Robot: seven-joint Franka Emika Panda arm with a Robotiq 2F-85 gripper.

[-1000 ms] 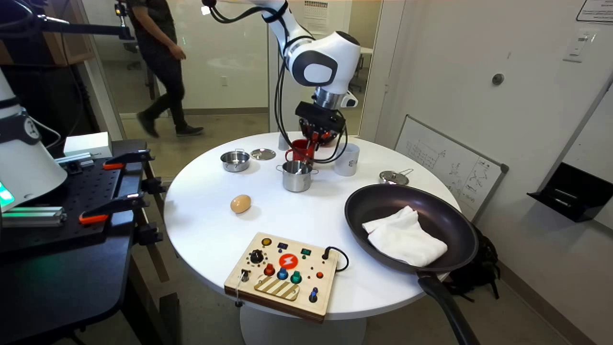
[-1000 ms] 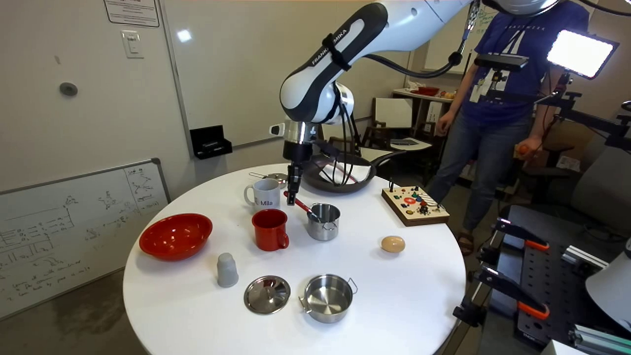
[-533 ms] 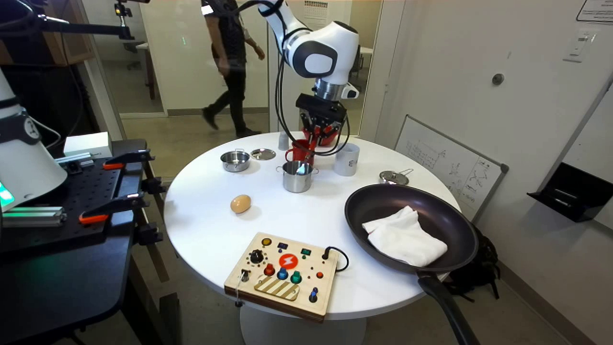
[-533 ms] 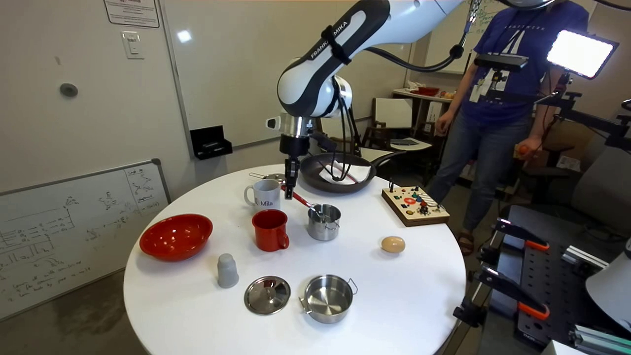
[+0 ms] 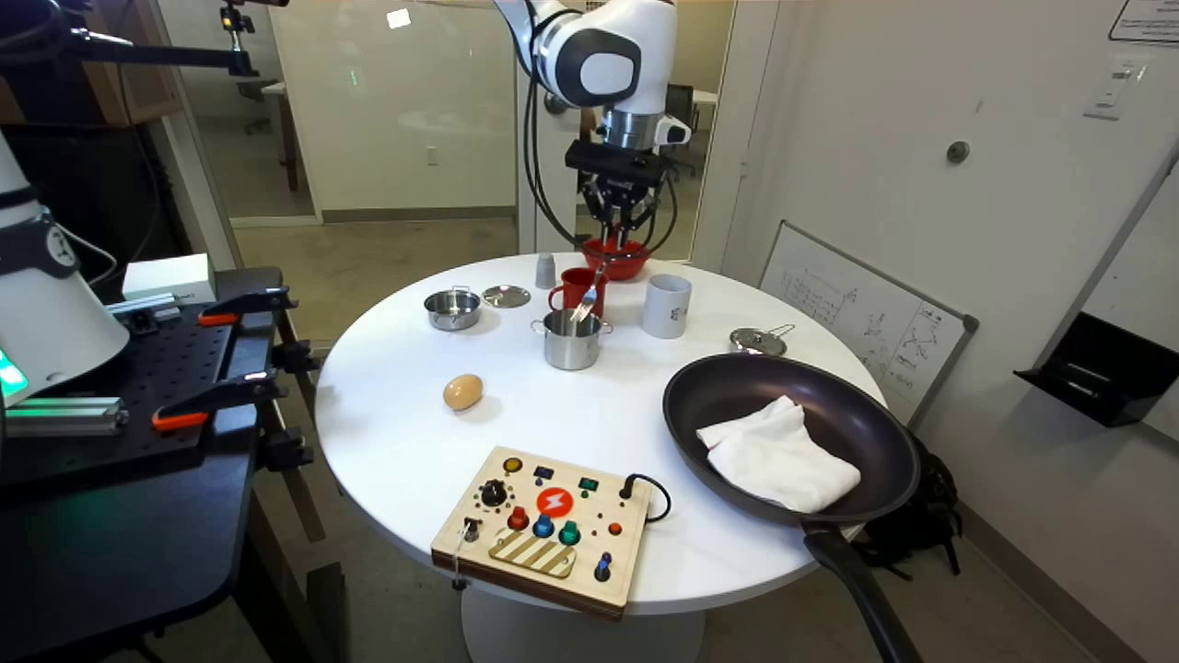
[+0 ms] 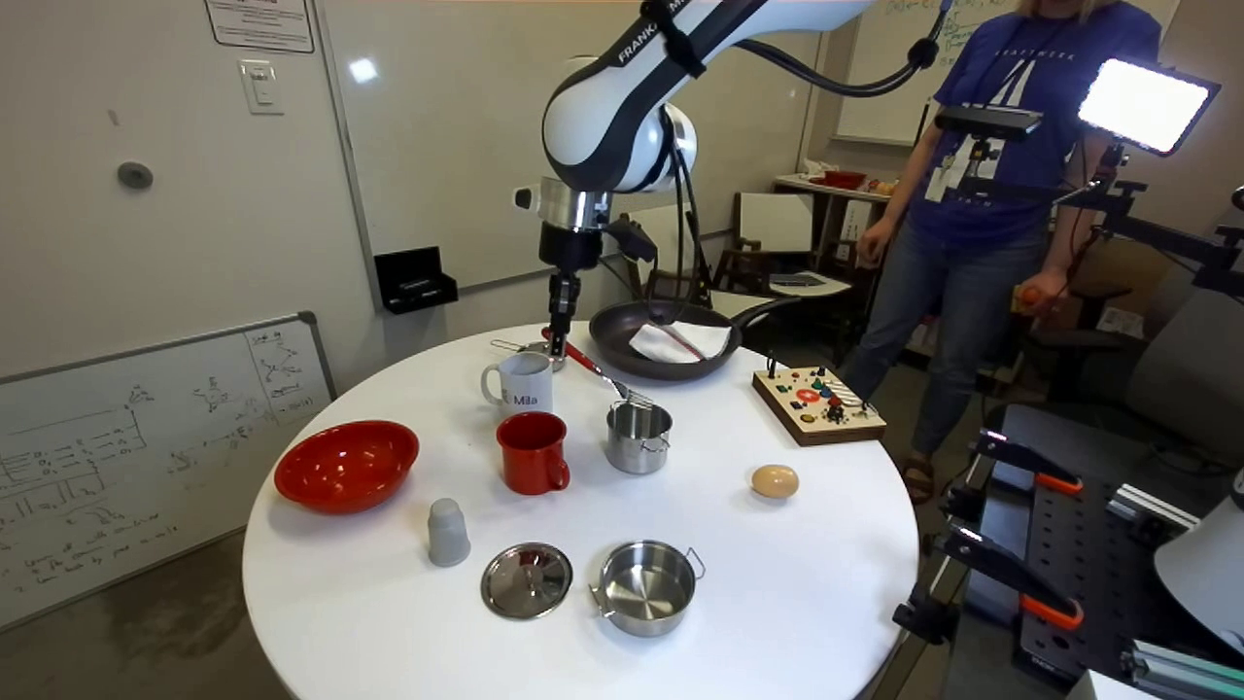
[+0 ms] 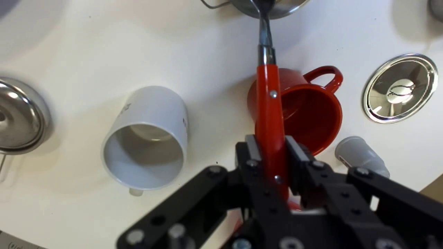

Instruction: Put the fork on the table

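White table (image 5: 589, 414) beneath, the tool (image 7: 273, 150) pinches the red-handled fork (image 7: 268, 90), held at a tilt.

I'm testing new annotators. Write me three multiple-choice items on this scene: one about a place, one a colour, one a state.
1. What does the white cloth lie in?
A) red bowl
B) red mug
C) frying pan

2. What colour is the handle of the fork?
A) red
B) blue
C) green

3. The gripper is:
A) open
B) shut on the fork
C) shut on the egg

1 C: shown in both exterior views. 2 A: plain in the wrist view. 3 B: it pinches the handle there.
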